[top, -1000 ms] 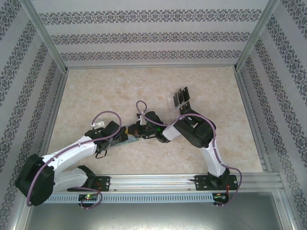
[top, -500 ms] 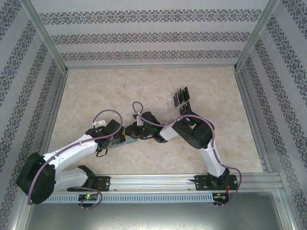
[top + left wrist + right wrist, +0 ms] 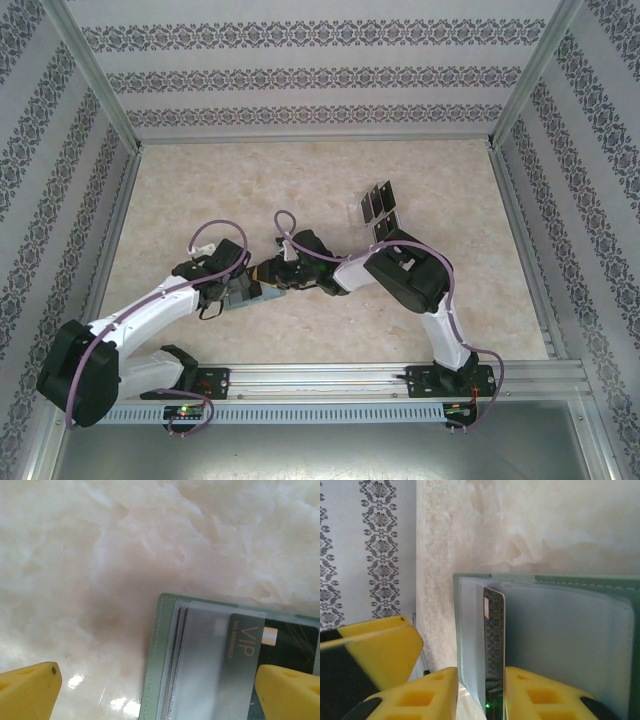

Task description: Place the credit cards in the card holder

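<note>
The sage-green card holder [image 3: 156, 645] lies open on the table, its clear sleeves [image 3: 210, 665] facing up; it shows between the arms [image 3: 244, 293] from the top. A black credit card [image 3: 494, 640] marked VIP [image 3: 287, 647] sits partly inside a sleeve. My right gripper [image 3: 481, 695] [image 3: 268, 277] is opening around that card's near end. My left gripper [image 3: 157, 692] [image 3: 231, 290] stands open, one finger [image 3: 290, 692] over the holder's sleeves and the other finger [image 3: 27, 690] over bare table. Three more black cards [image 3: 376, 203] stand in a clear slotted tray.
The clear tray [image 3: 392, 222] stands behind the right arm near the table's middle. Patterned walls [image 3: 300, 75] and metal frame posts close in the marble table [image 3: 200, 190] on three sides. The left gripper's yellow finger [image 3: 370, 650] shows close beside the right fingers.
The right gripper has begun to open around the card. The left wrist has shifted up and slightly left, away from the holder.
</note>
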